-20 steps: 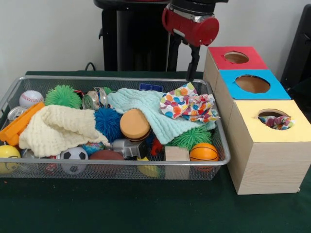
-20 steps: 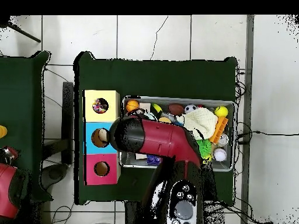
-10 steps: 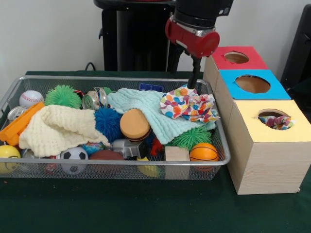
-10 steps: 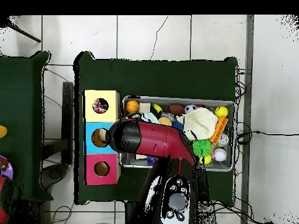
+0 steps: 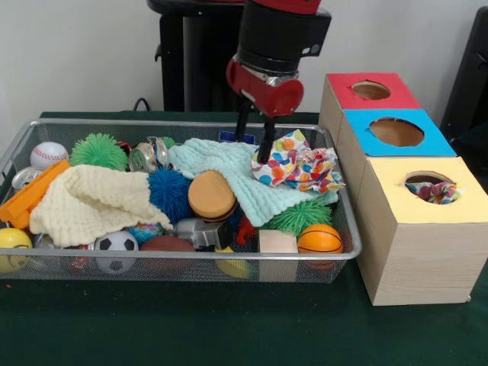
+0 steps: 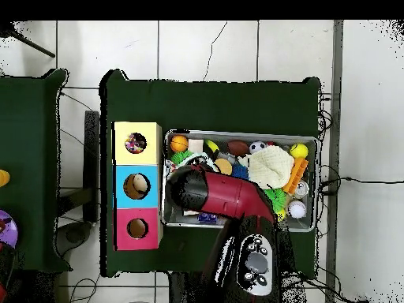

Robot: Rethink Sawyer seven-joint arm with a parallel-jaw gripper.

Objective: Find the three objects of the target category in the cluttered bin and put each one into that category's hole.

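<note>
open pincer (image 5: 254, 143) over mint cloth (image 5: 229, 171)

Shifted leftward in the front view over the past second: gripper (image 5: 254, 145), from beside the red-topped box (image 5: 371, 90) at upper right to a spot over the wire bin (image 5: 183, 263), two dark fingers (image 5: 264, 146) now spread apart and hanging at the left edge of the polka-dot cloth (image 5: 299, 165). In the overhead view, arm (image 6: 221, 197) swung rightward off the blue-topped box (image 6: 138, 187), uncovering its hole.
</note>
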